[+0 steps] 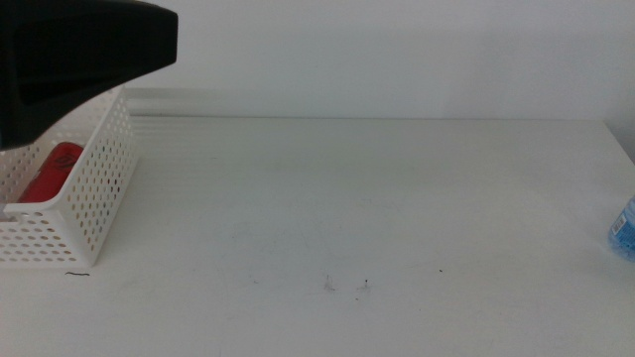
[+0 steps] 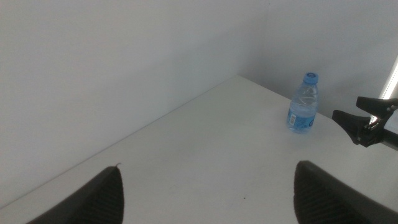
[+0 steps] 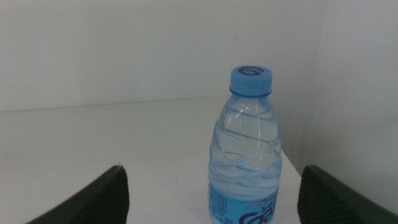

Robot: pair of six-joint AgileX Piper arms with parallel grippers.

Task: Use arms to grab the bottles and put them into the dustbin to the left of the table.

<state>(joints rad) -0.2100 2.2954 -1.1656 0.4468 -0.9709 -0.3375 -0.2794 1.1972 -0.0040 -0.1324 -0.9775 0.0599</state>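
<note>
The clear blue-labelled water bottle (image 3: 245, 155) stands upright near the table's right edge; it also shows in the middle view (image 1: 623, 230) and in the left wrist view (image 2: 303, 102). My right gripper (image 3: 212, 171) is open, level with the bottle, which stands just ahead of its jaws without touching them. This gripper also shows in the left wrist view (image 2: 367, 124). My left arm (image 1: 69, 50) hangs over the white dustbin (image 1: 99, 188), and its gripper (image 2: 208, 169) is open and empty. The red can (image 1: 55, 171) lies in the dustbin. The yellow bottle is out of view.
The white table (image 1: 347, 218) has a few dark specks (image 1: 365, 286) near its front. A pale wall runs behind it. The dustbin stands at the table's left edge, and the water bottle stands close to the right edge.
</note>
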